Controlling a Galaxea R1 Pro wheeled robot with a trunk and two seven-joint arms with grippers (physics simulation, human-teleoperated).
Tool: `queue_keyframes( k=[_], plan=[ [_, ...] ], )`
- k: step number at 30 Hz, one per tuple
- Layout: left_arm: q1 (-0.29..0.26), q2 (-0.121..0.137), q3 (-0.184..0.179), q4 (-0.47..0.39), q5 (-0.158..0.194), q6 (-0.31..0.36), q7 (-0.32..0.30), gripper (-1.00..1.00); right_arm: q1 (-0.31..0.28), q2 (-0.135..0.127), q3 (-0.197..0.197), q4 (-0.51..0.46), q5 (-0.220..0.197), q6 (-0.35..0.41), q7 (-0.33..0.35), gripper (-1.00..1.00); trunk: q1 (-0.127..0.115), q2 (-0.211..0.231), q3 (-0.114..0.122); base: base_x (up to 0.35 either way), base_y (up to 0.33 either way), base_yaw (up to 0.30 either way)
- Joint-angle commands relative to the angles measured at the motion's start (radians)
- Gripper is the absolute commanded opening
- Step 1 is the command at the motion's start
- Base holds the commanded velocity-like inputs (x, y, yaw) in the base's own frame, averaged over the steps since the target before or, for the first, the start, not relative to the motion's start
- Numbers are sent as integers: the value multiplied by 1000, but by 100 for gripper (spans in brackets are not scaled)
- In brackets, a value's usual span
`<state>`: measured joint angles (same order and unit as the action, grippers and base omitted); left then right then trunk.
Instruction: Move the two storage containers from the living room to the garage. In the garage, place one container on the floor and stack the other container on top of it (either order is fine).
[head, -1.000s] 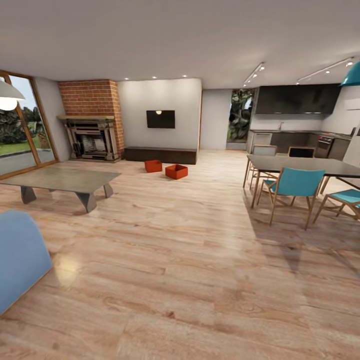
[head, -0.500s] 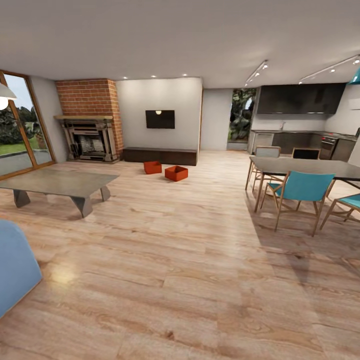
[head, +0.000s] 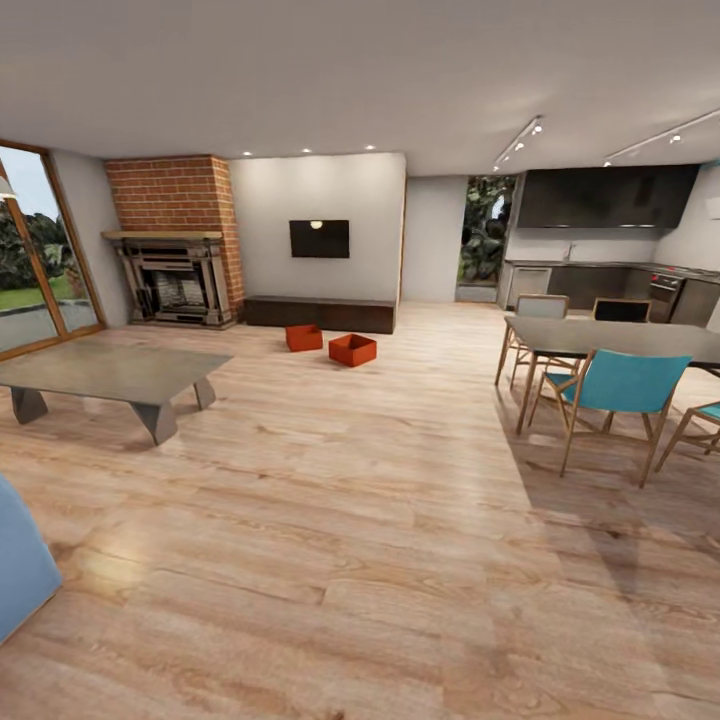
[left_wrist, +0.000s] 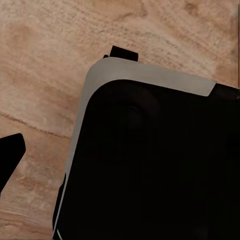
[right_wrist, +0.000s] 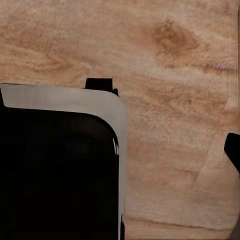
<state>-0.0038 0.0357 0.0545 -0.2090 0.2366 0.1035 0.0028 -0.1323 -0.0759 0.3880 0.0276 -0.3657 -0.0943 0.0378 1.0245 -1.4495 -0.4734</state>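
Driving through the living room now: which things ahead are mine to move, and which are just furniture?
Job:
left storage container
right storage container

Just there:
low table
brick fireplace
wall TV
dining table
blue chair

Light wood plank floor (head: 350, 520), two storage containers (head: 352, 349) resting on it, side by side

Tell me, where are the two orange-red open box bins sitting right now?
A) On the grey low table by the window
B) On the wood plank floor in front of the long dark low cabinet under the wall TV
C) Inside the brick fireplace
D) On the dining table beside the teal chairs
B: both orange-red bins rest on the wood floor just before the dark low cabinet.
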Motion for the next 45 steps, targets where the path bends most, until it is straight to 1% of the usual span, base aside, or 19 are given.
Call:
queue_keyframes(
  k=[1, 9, 38, 45],
  plan=[
    [0, 0, 5, -1, 4, 7, 0, 100, -1, 0, 8, 3, -10, -10, 6, 100, 1, 0, -1, 322, 0, 0],
    [0, 0, 5, -3, 4, 7, 0, 100, -1, 1, 7, 2, -8, -28, 8, 100, 1, 0, -1, 322, 0, 0],
    [0, -2, 5, 2, 4, 7, 0, 100, -1, 1, 7, 2, -9, -29, 5, 100, 1, 0, -1, 322, 0, 0],
    [0, -2, 5, 2, 4, 7, 0, 100, -1, 1, 7, 2, -9, -28, 5, 100, 1, 0, -1, 322, 80, 0]
  ],
)
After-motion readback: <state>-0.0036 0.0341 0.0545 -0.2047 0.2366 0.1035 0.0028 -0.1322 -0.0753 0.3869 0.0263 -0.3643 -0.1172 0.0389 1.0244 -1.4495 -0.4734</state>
